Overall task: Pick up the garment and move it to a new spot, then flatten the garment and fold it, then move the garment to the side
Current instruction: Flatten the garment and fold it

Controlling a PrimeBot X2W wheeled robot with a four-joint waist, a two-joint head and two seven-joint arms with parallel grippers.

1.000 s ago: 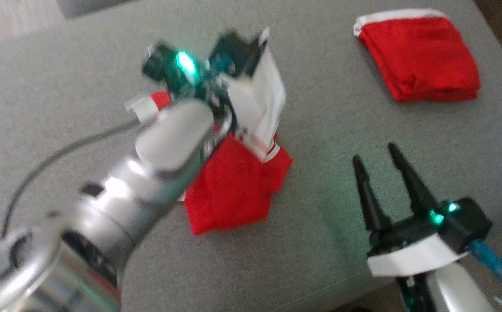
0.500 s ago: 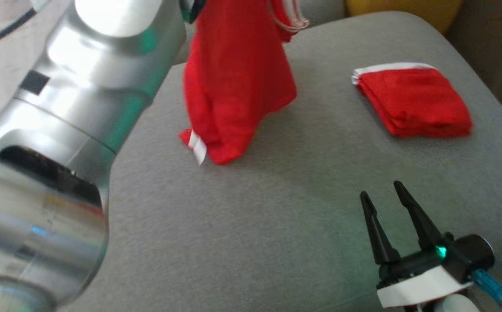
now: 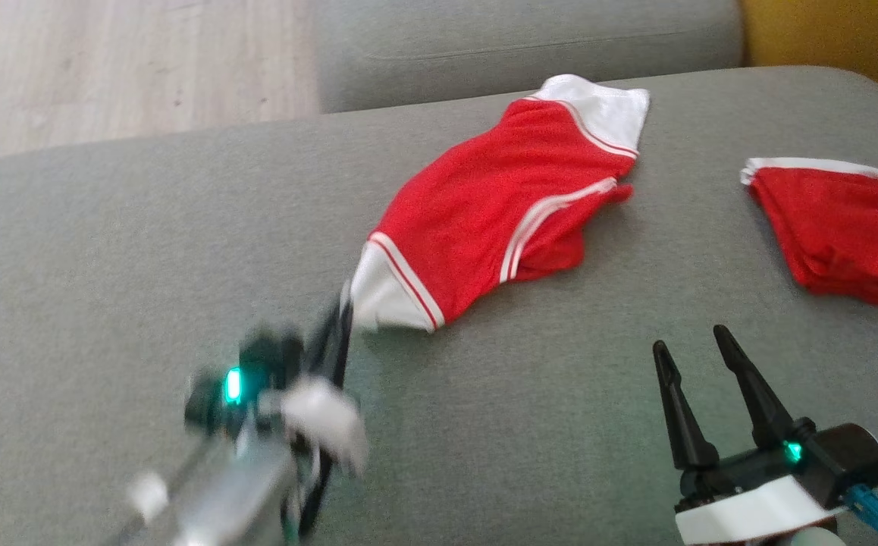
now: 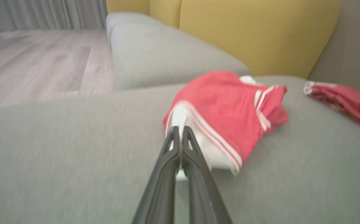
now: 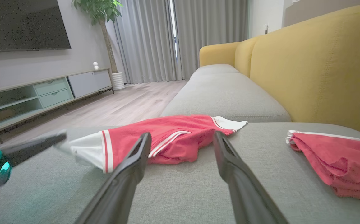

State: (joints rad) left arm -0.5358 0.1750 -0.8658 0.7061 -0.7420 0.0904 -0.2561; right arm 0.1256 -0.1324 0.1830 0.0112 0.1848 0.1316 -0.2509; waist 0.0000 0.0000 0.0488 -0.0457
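I judge the garment (image 3: 500, 220) to be laid at its new spot on the grey sofa cushion (image 3: 143, 265), partly spread, with one side bunched. My left gripper (image 4: 180, 133) has its fingers clenched on the white hem corner. My right gripper (image 3: 689, 339) hangs released, apart from the cloth. Flattening, folding and moving aside remain. A folded red piece (image 3: 841, 227) lies to the right. I can read no label or writing.

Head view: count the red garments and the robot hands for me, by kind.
Red garments: 2 (spread garment, folded garment)
Hands: 2 (left hand, right hand)
Total: 4
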